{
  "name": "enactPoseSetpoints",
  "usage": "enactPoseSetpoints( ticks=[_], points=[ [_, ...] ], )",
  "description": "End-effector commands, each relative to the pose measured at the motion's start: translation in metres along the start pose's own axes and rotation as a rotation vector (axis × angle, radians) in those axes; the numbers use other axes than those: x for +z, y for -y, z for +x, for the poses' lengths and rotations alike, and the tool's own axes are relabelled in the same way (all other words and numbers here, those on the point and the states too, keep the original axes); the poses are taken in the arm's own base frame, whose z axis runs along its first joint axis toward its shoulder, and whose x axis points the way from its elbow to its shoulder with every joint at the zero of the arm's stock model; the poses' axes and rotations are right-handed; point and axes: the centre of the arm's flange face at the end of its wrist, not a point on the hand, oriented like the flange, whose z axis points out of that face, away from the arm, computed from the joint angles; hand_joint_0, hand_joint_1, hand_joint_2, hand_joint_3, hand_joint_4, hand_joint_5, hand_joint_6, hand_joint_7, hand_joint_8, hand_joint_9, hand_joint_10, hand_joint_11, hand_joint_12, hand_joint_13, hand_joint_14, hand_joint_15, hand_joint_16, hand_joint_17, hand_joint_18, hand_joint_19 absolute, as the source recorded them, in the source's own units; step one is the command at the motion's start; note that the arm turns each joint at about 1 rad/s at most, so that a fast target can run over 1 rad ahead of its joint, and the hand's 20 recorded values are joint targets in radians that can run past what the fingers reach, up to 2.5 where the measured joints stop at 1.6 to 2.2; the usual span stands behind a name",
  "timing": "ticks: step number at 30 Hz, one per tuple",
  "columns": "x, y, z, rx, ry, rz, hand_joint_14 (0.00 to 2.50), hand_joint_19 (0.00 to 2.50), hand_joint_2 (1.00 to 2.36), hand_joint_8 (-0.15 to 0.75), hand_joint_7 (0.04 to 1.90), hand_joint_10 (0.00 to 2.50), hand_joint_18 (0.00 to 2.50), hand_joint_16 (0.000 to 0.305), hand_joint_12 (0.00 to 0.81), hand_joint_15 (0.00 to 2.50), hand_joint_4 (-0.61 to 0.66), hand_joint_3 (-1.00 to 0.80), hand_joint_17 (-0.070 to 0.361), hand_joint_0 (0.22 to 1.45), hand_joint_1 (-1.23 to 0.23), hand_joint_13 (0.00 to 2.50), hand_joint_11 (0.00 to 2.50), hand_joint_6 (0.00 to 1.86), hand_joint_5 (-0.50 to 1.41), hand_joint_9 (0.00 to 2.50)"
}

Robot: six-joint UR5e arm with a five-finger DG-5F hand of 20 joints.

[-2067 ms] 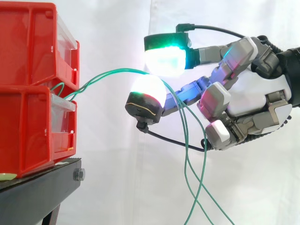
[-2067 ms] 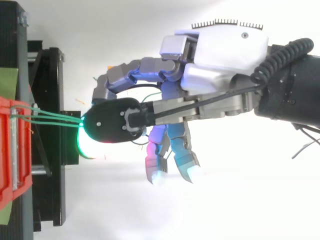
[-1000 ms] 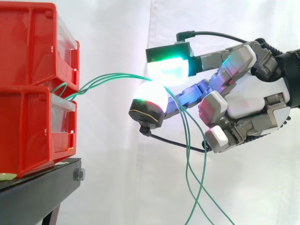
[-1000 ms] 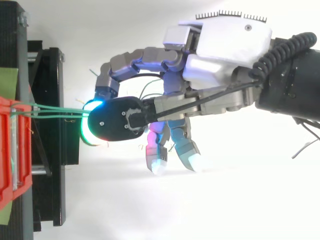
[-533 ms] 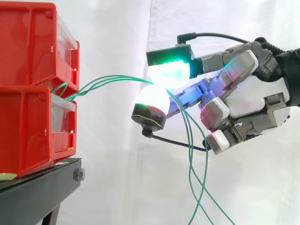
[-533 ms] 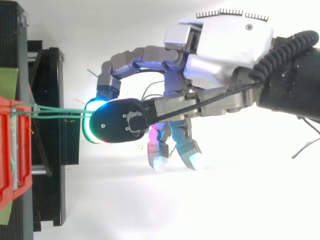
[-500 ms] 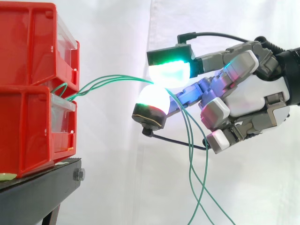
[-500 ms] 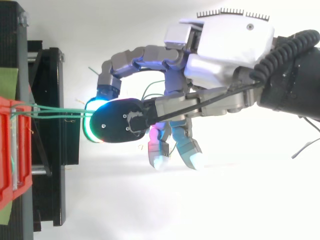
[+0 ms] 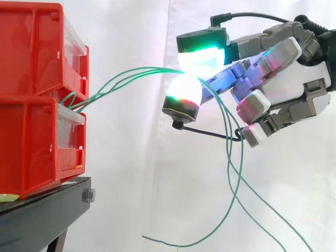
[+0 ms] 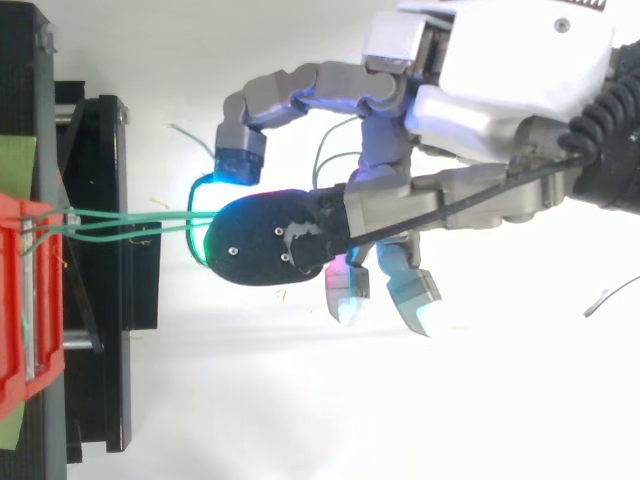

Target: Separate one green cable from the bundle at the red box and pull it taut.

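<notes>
White curtain (image 9: 131, 184) backs two red bins (image 9: 26, 142) and a robot hand (image 9: 286, 79) pinching three green cables (image 9: 137, 71).

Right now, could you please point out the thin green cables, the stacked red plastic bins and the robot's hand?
thin green cables (image 9: 126, 73): side view, arched span beside the bins.
stacked red plastic bins (image 9: 31, 52): side view, upper bin's side wall.
hand (image 9: 296, 86): side view, white palm.

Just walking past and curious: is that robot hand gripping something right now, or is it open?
Robot hand: closed, pinching the green cables between two glowing fingertips.
</notes>
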Motion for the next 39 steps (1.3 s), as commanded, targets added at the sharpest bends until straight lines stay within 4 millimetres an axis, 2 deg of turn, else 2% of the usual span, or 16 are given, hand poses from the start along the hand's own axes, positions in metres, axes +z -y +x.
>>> enactPoseSetpoints(
  ticks=[1, 14, 30, 32, 39],
  points=[
    [-0.0033, -0.0038, 0.0008, -0.027, 0.000, 0.000, 0.02, 0.47, 1.02, 0.255, 1.29, 0.01, 1.18, 0.062, 0.402, 0.52, 0.07, -0.04, 0.140, 0.67, -0.68, 1.45, 0.41, 0.50, 0.14, 1.94],
    [-0.0031, -0.0059, -0.0008, -0.131, 0.007, -0.003, 0.02, 0.49, 1.02, 0.244, 1.30, 0.01, 1.14, 0.060, 0.393, 0.53, 0.09, -0.06, 0.135, 0.67, -0.70, 1.43, 0.43, 0.50, 0.14, 1.92],
    [-0.0027, -0.0080, -0.0029, -0.139, 0.010, -0.007, 0.02, 0.48, 1.02, 0.249, 1.33, 0.02, 1.14, 0.060, 0.395, 0.53, 0.13, -0.13, 0.135, 0.68, -0.78, 1.43, 0.43, 0.50, 0.14, 1.89],
    [-0.0027, -0.0080, -0.0029, -0.139, 0.010, -0.007, 0.02, 0.48, 1.01, 0.240, 1.33, 0.02, 1.16, 0.061, 0.398, 0.53, 0.13, -0.16, 0.137, 0.67, -0.76, 1.44, 0.45, 0.50, 0.14, 1.91],
    [-0.0030, -0.0079, -0.0019, -0.140, 0.008, -0.006, 0.02, 0.54, 1.00, 0.215, 1.35, 0.02, 1.11, 0.056, 0.370, 0.57, 0.12, -0.43, 0.126, 0.61, -0.61, 1.43, 0.46, 0.50, 0.14, 1.91]
  ],
)
